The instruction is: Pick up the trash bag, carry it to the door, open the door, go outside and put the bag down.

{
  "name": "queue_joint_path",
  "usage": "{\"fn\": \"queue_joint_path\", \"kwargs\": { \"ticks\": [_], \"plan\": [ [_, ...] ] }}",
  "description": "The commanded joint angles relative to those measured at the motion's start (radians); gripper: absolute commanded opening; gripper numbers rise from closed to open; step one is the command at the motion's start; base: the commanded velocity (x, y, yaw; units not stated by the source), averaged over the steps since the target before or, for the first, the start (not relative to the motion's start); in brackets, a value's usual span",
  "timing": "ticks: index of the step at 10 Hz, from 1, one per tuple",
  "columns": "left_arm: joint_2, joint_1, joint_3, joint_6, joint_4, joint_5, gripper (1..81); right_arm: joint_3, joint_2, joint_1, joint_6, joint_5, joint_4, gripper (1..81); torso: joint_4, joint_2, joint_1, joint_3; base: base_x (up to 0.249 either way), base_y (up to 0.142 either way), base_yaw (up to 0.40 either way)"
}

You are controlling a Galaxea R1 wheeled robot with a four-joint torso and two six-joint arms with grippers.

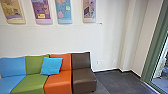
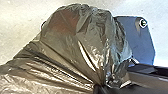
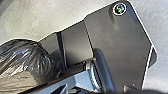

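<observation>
In the left wrist view the dark, shiny trash bag is bunched together, its creases running in to one point at my left gripper, which is shut on it. A lighter, fuller part of the bag spreads away from that pinch. The right wrist view catches part of the same bag beside the robot's base. How my right gripper stands cannot be made out. At the right of the head view is a green frame with glass; whether it is the door is unclear.
A row of blue, green, orange and brown seats stands along the white wall, with a blue cushion on it. Posters hang above. Dark floor lies between the brown seat and the green frame.
</observation>
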Motion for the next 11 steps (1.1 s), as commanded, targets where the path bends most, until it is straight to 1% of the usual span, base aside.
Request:
{"fn": "queue_joint_path", "kwargs": {
  "ticks": [1,2,3,4,5,6,7,8,9,10,11],
  "plan": [
    [-0.003,-0.061,-0.004,0.003,0.005,0.078,1.0,0.004,0.003,0.058,0.001,-0.051,-0.002,81.1,0.0,0.0,0.0,-0.091,0.0,0.0,-0.185],
    [-0.003,-0.06,-0.005,0.003,0.005,0.078,1.0,0.004,0.003,0.056,0.001,-0.051,-0.001,81.1,0.0,0.0,0.0,-0.026,0.0,0.0,-0.184],
    [-0.003,-0.06,-0.004,0.003,0.005,0.078,1.0,0.006,0.004,0.056,0.001,-0.051,-0.004,81.1,0.0,0.0,0.0,-0.052,0.0,0.0,-0.185],
    [-0.003,-0.06,-0.004,0.003,0.005,0.078,1.0,0.006,0.006,0.056,0.003,-0.051,-0.002,81.1,0.074,0.001,0.001,-0.059,0.0,0.0,-0.184],
    [-0.003,-0.061,-0.006,0.003,0.005,0.078,1.0,0.004,0.006,0.056,0.003,-0.051,-0.001,81.1,0.097,0.0,0.0,-0.037,0.0,0.0,-0.184],
    [-0.001,-0.06,-0.006,0.003,0.005,0.078,1.0,0.004,0.006,0.058,0.001,-0.051,0.001,81.1,0.102,0.0,0.001,-0.041,0.0,0.0,-0.185],
    [-0.003,-0.06,-0.005,0.003,0.005,0.078,1.0,0.004,0.006,0.058,0.003,-0.051,0.002,81.1,0.12,0.001,0.001,-0.043,0.0,0.0,-0.185],
    [-0.003,-0.06,-0.004,0.003,0.005,0.078,1.0,0.004,0.006,0.06,0.003,-0.051,0.004,81.1,0.149,0.0,0.001,-0.061,0.0,0.0,-0.184],
    [-0.001,-0.06,-0.004,0.003,0.005,0.078,1.0,0.004,0.004,0.06,0.003,-0.051,0.004,81.1,0.087,0.0,0.001,-0.057,0.0,0.0,-0.185],
    [-0.001,-0.06,-0.004,0.003,0.005,0.078,1.0,0.004,0.006,0.06,0.003,-0.051,0.004,81.1,0.111,0.0,0.001,-0.055,0.0,0.0,-0.185],
    [-0.001,-0.06,-0.004,0.003,0.005,0.078,1.0,0.004,0.006,0.06,0.003,-0.051,0.004,81.1,0.13,0.0,0.001,-0.055,0.0,0.0,-0.185]
  ]
}}
